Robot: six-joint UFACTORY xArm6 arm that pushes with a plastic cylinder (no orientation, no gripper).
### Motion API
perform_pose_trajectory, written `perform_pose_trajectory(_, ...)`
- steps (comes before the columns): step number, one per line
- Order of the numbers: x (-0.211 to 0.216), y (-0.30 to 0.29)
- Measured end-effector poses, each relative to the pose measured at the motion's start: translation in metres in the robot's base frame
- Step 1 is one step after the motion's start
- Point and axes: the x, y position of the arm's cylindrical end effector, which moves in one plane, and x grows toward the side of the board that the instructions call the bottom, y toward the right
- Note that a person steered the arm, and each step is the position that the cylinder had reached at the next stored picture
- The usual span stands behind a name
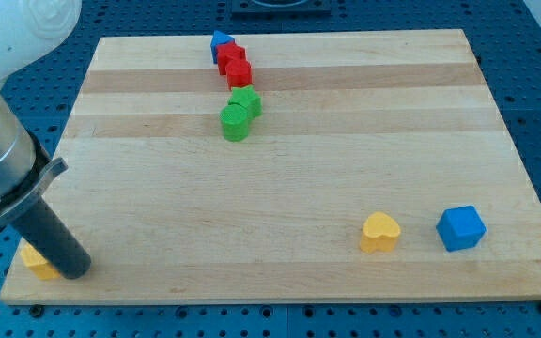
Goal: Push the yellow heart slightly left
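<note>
The yellow heart (379, 232) is sitting near the board's (280, 197) bottom edge toward the view's right, just left of a blue cube (461, 227). The rod, holding nothing, is moving with my tip (76, 269) at the bottom-left corner, touching a yellow block (37, 262), well apart from the heart. Up top, a blue block (219, 42), two red blocks (236, 65) and two green blocks (240, 114) are lining up in a chain.

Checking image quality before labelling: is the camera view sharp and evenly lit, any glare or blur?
Camera view: the wooden board is evenly lit, without glare; the yellow heart and blue cube are sharp, casting small soft shadows; the arm at the view's left looms large and slightly soft; my tip sits beside a partly hidden yellow block.
</note>
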Motion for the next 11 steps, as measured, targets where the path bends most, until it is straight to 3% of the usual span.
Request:
perform_pose_trajectory(2,0.005,0.145)
perform_pose_trajectory(4,0.009,0.349)
perform_pose_trajectory(5,0.004,0.406)
perform_pose_trajectory(7,-0.022,0.378)
perform_pose_trajectory(9,-0.027,0.307)
perform_pose_trajectory(11,-0.064,0.279)
